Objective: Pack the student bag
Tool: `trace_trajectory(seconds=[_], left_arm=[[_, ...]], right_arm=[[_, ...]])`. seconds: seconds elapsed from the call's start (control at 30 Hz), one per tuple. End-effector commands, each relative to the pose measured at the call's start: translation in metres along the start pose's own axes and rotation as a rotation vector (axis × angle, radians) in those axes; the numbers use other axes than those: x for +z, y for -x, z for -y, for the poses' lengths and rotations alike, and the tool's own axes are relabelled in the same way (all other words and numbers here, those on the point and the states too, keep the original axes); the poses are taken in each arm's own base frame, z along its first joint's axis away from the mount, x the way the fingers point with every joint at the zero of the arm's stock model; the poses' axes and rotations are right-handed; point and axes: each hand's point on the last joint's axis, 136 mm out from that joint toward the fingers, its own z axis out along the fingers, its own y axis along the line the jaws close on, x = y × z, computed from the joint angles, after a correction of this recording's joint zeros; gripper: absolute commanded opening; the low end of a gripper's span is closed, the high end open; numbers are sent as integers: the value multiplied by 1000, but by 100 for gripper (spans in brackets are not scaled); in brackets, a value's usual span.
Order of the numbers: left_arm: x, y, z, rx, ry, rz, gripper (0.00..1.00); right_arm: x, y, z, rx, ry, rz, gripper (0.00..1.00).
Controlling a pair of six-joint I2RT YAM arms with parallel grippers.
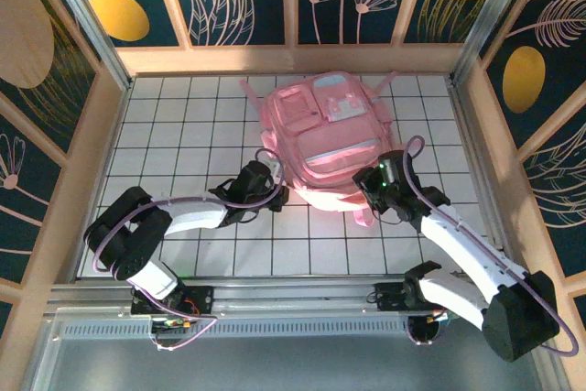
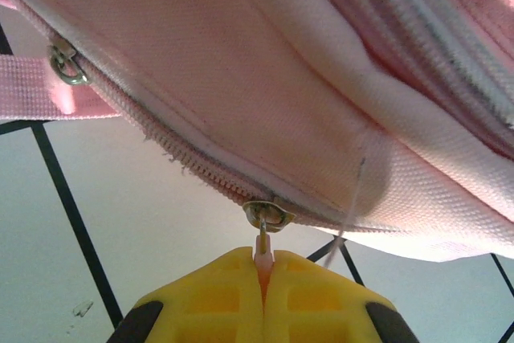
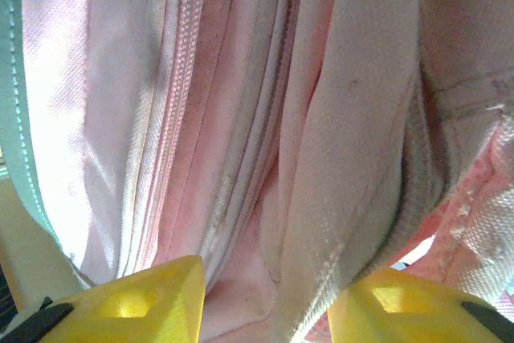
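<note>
Pink soft fabric student bag with pale patches lies in the middle of the white tiled bench. From above, the left arm reaches its near left edge and the right arm its near right corner.

On the left wrist camera, the yellow left fingers are pressed together on a small pink zipper pull, which hangs from a metal slider on the bag's seam.

On the right wrist camera, the yellow right fingers stand well apart, with pink folds of the bag lying between them.
</note>
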Motion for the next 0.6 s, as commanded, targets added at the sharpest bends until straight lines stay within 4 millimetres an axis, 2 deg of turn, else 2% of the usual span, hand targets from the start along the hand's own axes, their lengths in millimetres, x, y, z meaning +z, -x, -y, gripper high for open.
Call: trace_trajectory(seconds=[0.0,0.1,0.2,0.27,0.4,0.57], left_arm=[[-4,18,22,62,-44,32,0],[-5,19,36,90,-61,33,0],[-4,19,48,107,-81,31,0],[-2,19,56,116,-97,32,0],[1,20,67,114,-123,37,0],[2,20,82,122,-154,34,0]], right_arm=[[-12,-2,-5,5,13,-1,45],[-16,-23,-14,37,68,-66,48],[-14,-48,-19,52,85,-130,54],[-10,-58,-20,56,79,-152,55],[4,-68,-22,97,81,-187,57],[17,-63,-33,145,113,-161,55]])
